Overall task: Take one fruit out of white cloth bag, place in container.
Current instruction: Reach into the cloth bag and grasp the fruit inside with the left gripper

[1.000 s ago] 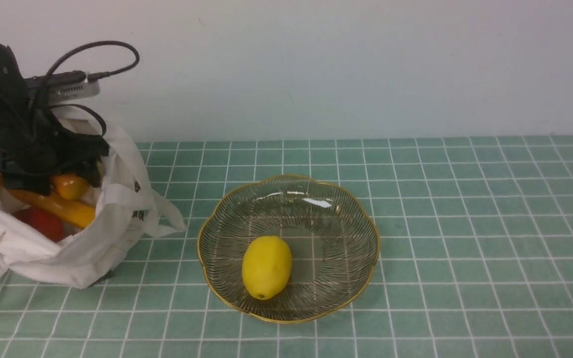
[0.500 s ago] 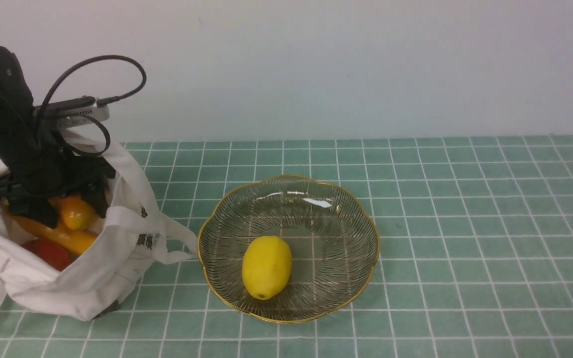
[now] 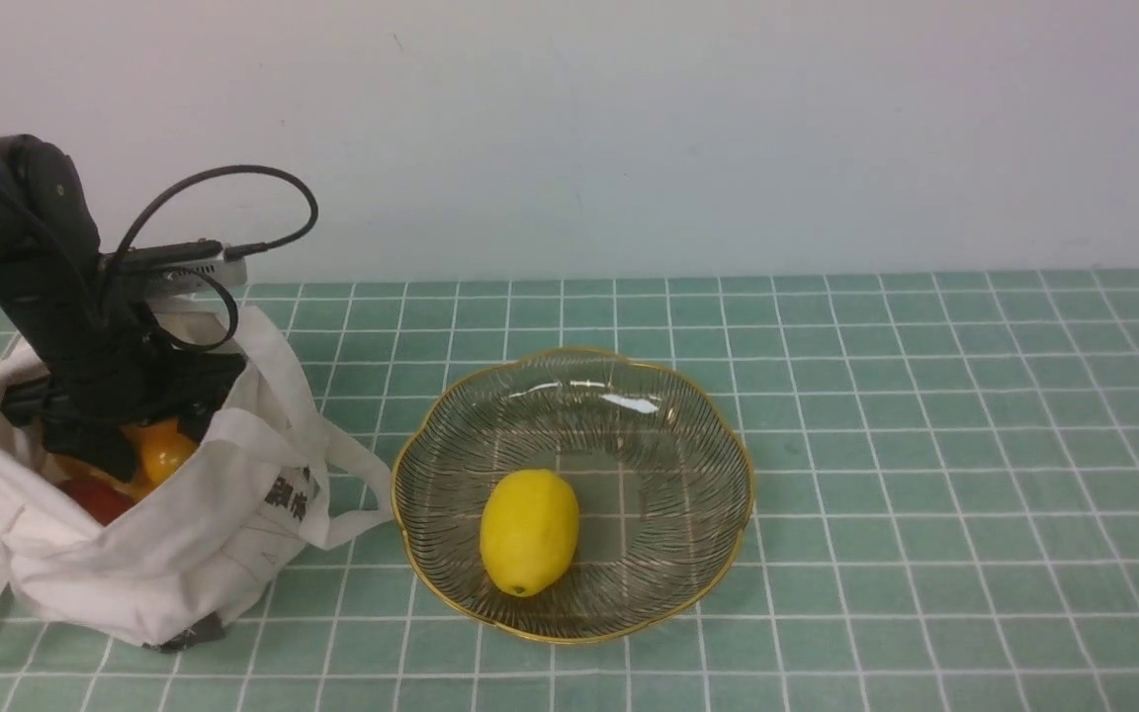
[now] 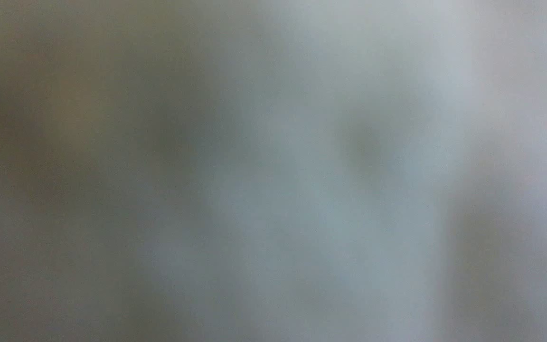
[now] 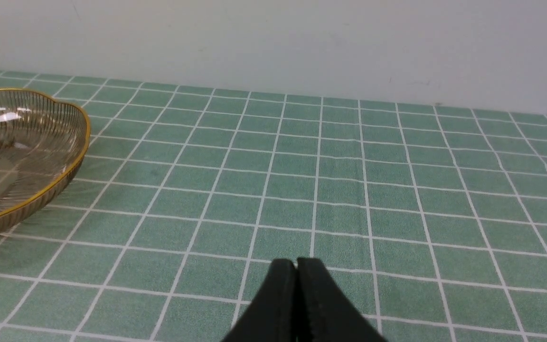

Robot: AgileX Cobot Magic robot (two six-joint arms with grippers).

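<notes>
Left jaws, one fruit (image 3: 166, 452), in one bag (image 3: 159, 559)

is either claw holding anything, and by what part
Right claw is shut, empty. Left claw straddles the glossy orange oval fruit inside the white cloth bag; grip unconfirmed.

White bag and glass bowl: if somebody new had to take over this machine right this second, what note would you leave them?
Left tool: down in the mouth of the white cloth bag, at the orange fruit. Whether it grips cannot be told; its wrist view is all blur.
Right tool: shut, empty, above the table, off to the side of the container.
Container: holds only a lemon.
Done: the reach into the bag.
Left: lift the fruit out, carry it to the container, release it there.
</notes>
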